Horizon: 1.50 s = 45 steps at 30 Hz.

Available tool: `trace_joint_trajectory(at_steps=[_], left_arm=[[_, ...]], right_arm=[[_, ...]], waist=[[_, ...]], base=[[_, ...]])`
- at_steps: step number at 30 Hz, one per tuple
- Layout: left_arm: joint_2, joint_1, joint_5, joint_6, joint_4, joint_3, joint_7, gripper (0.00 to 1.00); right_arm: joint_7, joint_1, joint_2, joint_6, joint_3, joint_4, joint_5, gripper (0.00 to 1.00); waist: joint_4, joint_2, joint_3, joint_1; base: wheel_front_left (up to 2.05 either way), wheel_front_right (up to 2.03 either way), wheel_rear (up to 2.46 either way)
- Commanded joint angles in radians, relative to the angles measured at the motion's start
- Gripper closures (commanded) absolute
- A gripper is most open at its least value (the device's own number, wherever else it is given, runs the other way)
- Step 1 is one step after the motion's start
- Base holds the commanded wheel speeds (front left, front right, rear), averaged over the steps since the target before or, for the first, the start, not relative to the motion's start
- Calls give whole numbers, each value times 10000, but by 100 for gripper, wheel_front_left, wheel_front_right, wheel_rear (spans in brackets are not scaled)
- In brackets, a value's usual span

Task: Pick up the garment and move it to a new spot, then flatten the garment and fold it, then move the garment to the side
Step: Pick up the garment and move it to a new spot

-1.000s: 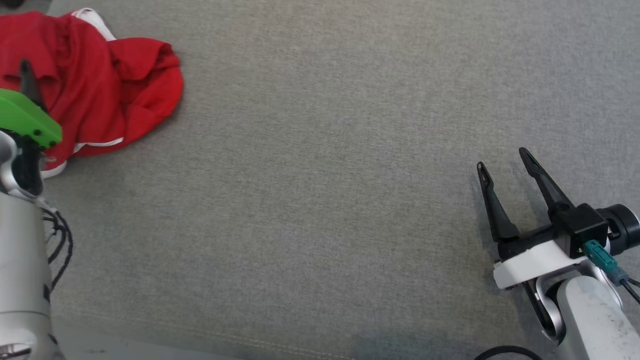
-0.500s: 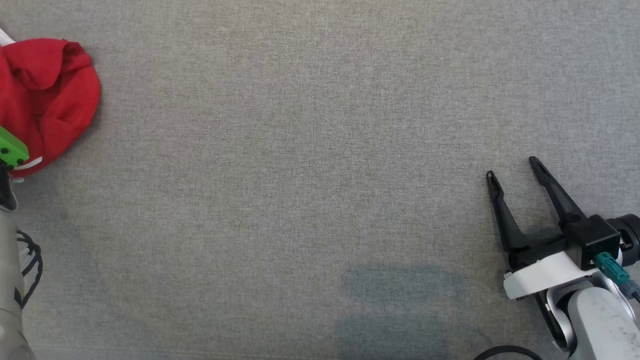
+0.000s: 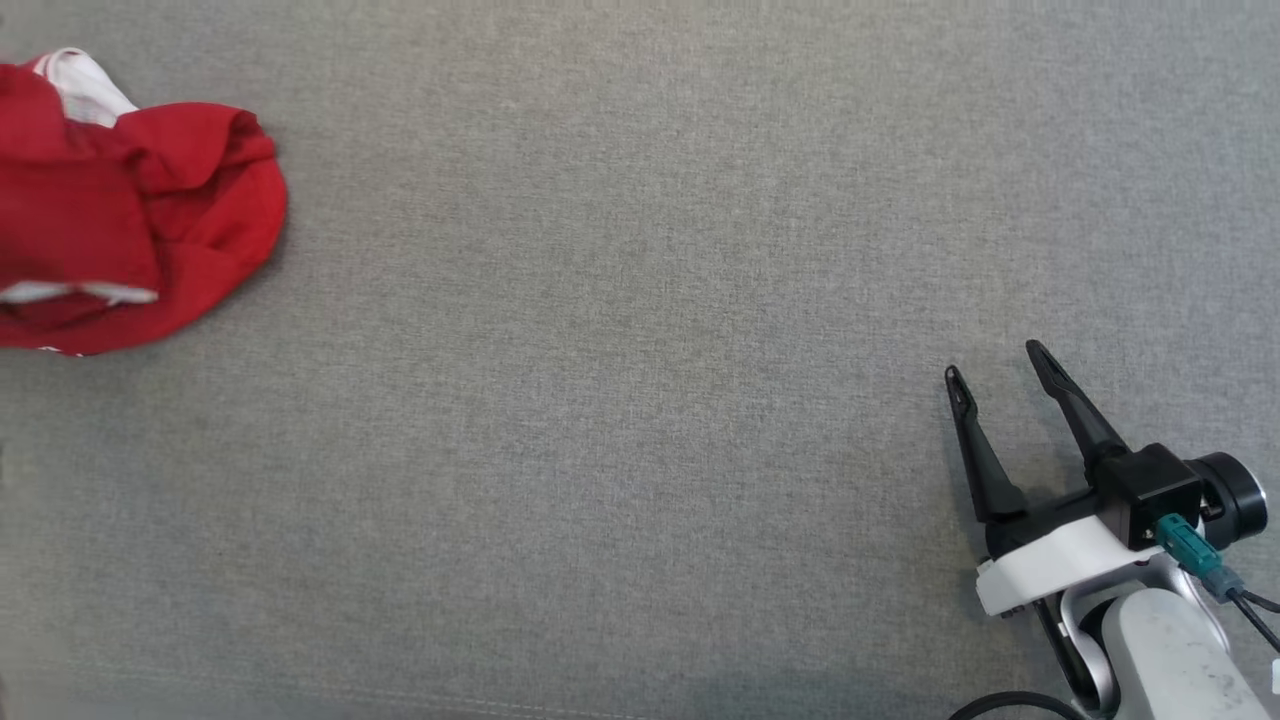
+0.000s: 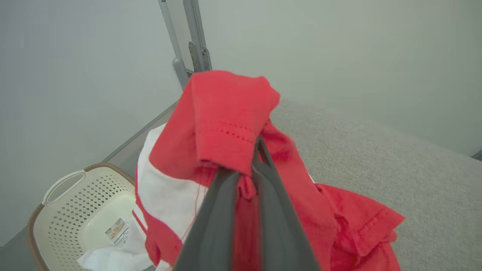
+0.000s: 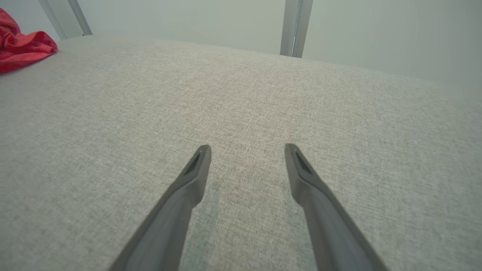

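The garment (image 3: 150, 220) is red with white trim and lies bunched at the far left of the grey surface in the head view, one fold blurred and raised. In the left wrist view my left gripper (image 4: 250, 165) is shut on a fold of the garment (image 4: 226, 113), which hangs over the dark fingers and hides their tips. My right gripper (image 3: 995, 362) rests low at the lower right, open and holding nothing, far from the cloth. The right wrist view has the right gripper (image 5: 247, 147) spread over bare fabric, with the garment (image 5: 22, 49) at the far upper left.
The grey fabric surface (image 3: 640, 350) stretches wide between the garment and the right gripper. A cream perforated basket (image 4: 64, 210) holding a white cloth (image 4: 113, 259) stands below the surface's edge. Metal posts (image 4: 196, 37) rise against the pale wall behind.
The head view has shifted. My left gripper has closed on the garment, and a fold of it has come up. The right gripper stays open in the same place.
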Motion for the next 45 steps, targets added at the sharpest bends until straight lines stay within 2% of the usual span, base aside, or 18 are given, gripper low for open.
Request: trace_joint_trajectory(at_steps=[1,8,12,16,20,25,30,34,38,45], left_arm=[[162,-141,-10,-119,-118,-1,28,100],[663,-332,-140,-392,-768,-234,401,100],[696,-299,-314,-444,-1247,-338,607,100],[500,70,-596,-488,-2469,-784,904,100],[232,937,-1398,-493,-4580,-1505,1635,100],[-498,2797,-2566,-490,-7887,-2204,2888,100],[-1827,4766,-3367,-165,-11083,-3077,3889,100],[-2825,5789,-3435,106,-12646,-4311,4291,100],[-3394,6367,-3040,426,-12734,-5743,4194,100],[-3605,5945,-3005,769,-10779,-6788,3501,100]], right_arm=[[-33,-49,101,-3,-21,69,106,0],[-33,299,535,-3,-73,380,203,0],[-33,417,684,-3,-146,410,246,0],[-35,595,829,-3,-301,436,293,0],[-33,872,955,-3,-538,400,285,0],[-33,1143,1047,-3,-828,297,266,0],[-33,1203,1108,-3,-912,245,247,0],[-35,1127,1166,-3,-922,256,240,0],[-33,982,1234,-3,-796,296,282,0],[-33,804,1306,-3,-672,369,383,0]], waist=[[213,-1,-412,1],[221,-1,-1120,1],[145,-1,-1397,1],[27,-1,-1798,1],[-140,-1,-2195,1],[-407,-1,-2472,1],[-809,-1,-2558,1],[-1164,-1,-2548,1],[-1733,-1,-2552,1],[-2573,-1,-2490,1]], base=[[0,0,0],[0,0,0],[0,0,0],[0,0,0],[0,0,0],[0,0,0],[0,0,0],[0,0,0],[0,0,0],[0,0,0]])
